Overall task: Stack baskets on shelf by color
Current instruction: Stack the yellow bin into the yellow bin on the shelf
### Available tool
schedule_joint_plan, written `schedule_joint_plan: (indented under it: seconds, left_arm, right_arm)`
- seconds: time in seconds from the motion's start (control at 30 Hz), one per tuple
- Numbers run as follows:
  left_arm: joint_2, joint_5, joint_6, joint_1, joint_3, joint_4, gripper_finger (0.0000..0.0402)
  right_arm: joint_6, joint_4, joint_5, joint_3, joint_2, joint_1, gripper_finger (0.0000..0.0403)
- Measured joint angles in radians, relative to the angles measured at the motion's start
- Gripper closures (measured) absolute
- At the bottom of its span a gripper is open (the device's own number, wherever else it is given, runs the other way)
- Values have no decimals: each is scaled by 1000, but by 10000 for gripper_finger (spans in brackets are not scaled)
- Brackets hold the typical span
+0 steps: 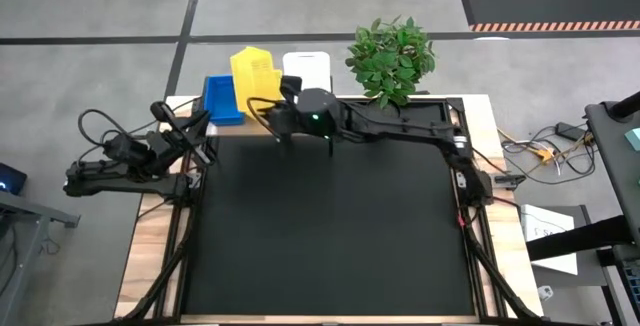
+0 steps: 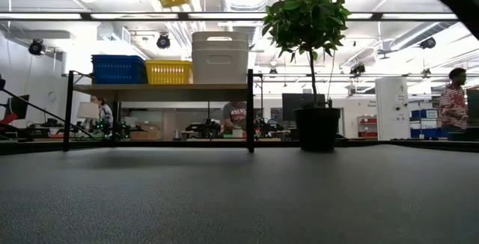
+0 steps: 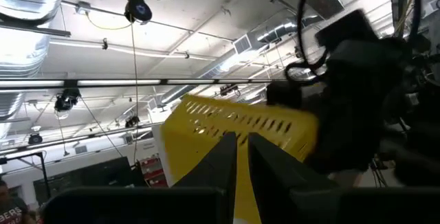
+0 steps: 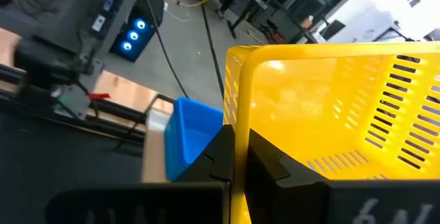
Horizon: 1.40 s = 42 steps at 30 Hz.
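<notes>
You see the right gripper [image 4: 237, 157] pinching the rim of a tilted yellow basket [image 1: 255, 74], raised above the shelf [image 2: 161, 89]; the low view cuts it off at the frame top. The blue stack [image 1: 222, 99] hides its count. The left gripper [image 3: 240, 159], pressed together, waits at the table's [image 1: 330, 226] left edge.

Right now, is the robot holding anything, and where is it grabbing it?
Yes. The right gripper holds a yellow basket by its rim, jaws shut on the wall. The left gripper holds nothing.
</notes>
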Motion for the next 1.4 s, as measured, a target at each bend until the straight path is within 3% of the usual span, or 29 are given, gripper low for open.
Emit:
schedule_joint_plan:
  seconds: [0.23,0.63,1.4]
  left_arm:
    - [-3,0,0,0,0,-1,380]
    - [-5,0,8,0,-1,-1,380]
    - [-5,1,9,0,-1,1,380]
  right_arm:
    - [-18,-40,-2,115,124,-65,394]
    - [-36,-46,0,116,166,-122,390]
    - [4,-87,0,114,167,-131,302]
